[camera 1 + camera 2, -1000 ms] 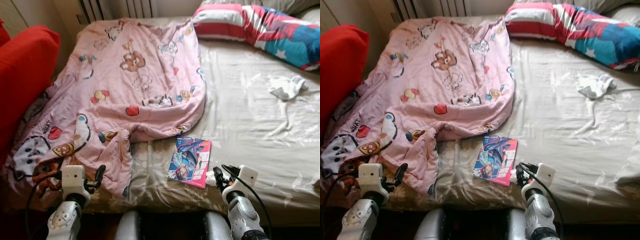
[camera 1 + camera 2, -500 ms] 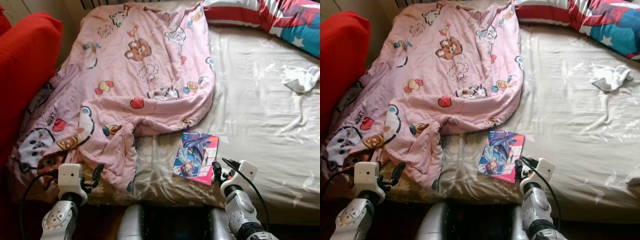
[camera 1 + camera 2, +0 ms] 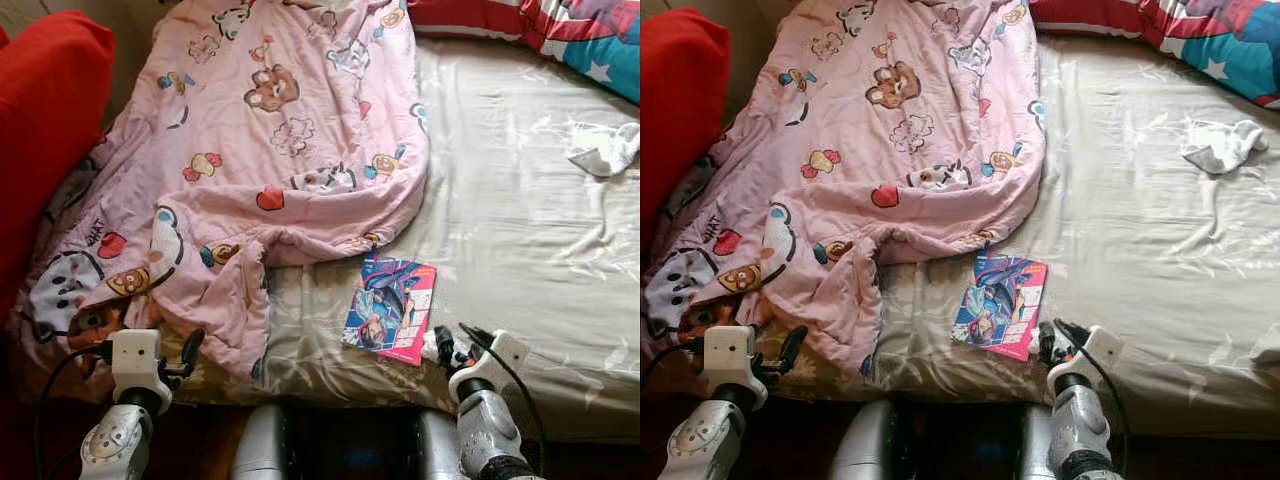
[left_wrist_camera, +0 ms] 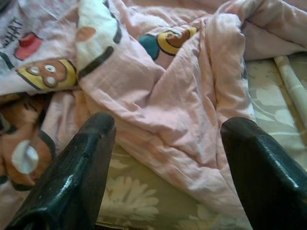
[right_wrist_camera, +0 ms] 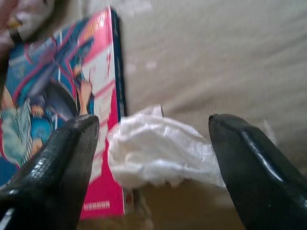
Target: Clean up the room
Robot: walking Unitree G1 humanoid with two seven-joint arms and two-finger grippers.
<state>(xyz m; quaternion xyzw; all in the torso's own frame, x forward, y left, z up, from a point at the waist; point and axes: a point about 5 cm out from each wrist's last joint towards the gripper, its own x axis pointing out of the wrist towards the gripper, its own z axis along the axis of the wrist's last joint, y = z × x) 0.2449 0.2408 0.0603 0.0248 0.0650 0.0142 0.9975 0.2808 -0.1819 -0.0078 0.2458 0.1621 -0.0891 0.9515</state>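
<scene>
Over the last second the head camera has tipped down toward the near edge of the bed, and the right end effector has sunk a little: its fingers stand wide apart on either side of a crumpled white tissue, touching nothing, just beside the book. That suggests the tissue is the first litter to go. The left end effector, also open and empty, hovers at the blanket hem, well left of the book.

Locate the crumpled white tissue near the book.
The tissue lies on the bed sheet at the book's near right corner, between the open jaws of the right gripper.
</scene>
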